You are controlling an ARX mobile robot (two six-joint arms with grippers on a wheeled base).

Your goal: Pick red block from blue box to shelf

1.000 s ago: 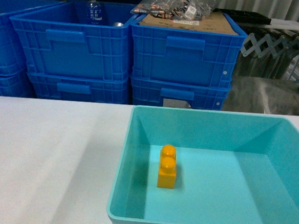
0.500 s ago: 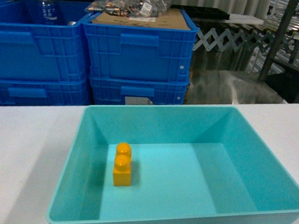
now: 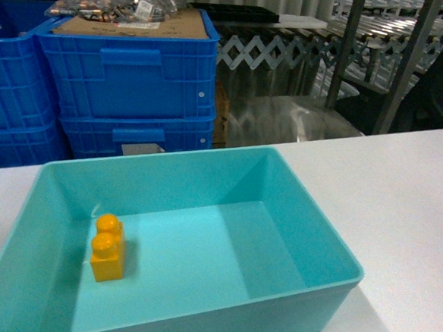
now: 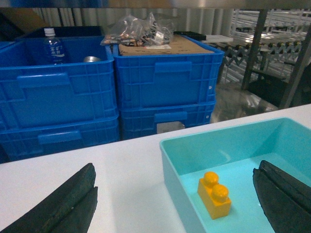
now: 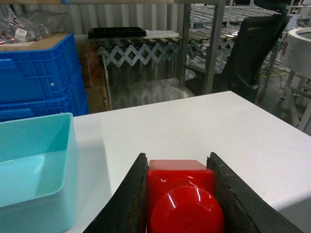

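Whereas the head view half a second ago had the blue box [image 3: 294, 217] sitting square and toward the right, it now lies toward the left, turned at an angle, with its right near corner in sight; more bare white table [image 3: 407, 224] shows on the right. The dark blue crates [image 3: 129, 76] have slid to the left edge of the view, and the shelf [image 3: 382, 40] with its steel posts now fills the top right. A water bottle [image 4: 53, 46] seen a second ago has left the head view and shows only from the left wrist. A yellow brick [image 3: 108, 248] stands as before on the floor of the box near its left wall.

From the right wrist, the red block [image 5: 181, 194] sits clamped between the two black fingers [image 5: 127, 199] of the right gripper [image 5: 181, 201], touching both, its round stud facing the camera. It is held above the table, to the right of the box and apart from its rim, with the shelf well beyond the far edge of the table.

From the left wrist, the left gripper [image 4: 175, 199] has its fingers spread wide with nothing between them; it hangs over the left wall of the box.
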